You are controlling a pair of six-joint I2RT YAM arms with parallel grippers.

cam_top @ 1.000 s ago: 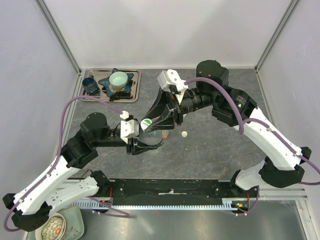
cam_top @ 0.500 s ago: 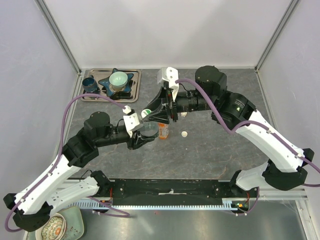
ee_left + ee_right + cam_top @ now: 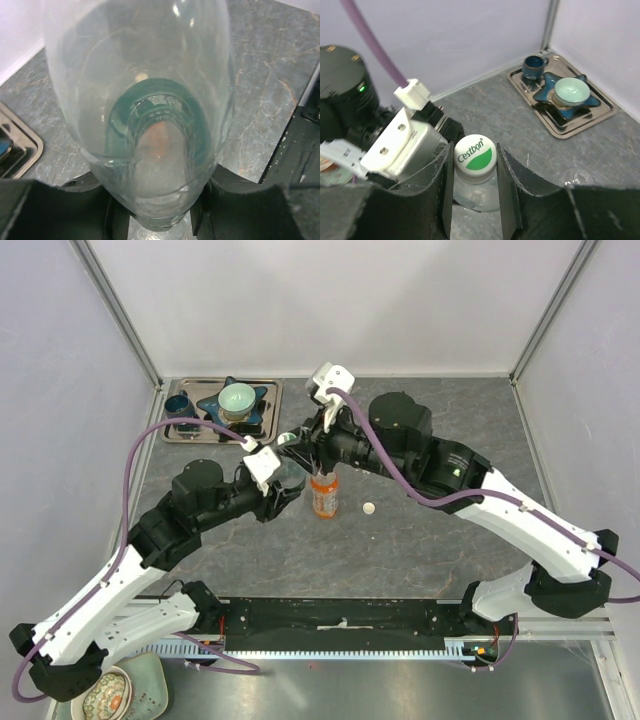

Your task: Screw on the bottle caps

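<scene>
Currently left gripper (image 3: 157, 216) is clamping the greenish clear bottle (image 3: 150, 100) near its base, holding it over the counter's middle. Right gripper (image 3: 474, 170) is pinching the white Cestbon cap (image 3: 475, 154), one finger on each side, with the cap sitting on that bottle's neck. Orange bottle (image 3: 324, 496) is standing upright just beside them, toward the near edge. Loose cap (image 3: 369, 507) is lying to its right.
</scene>
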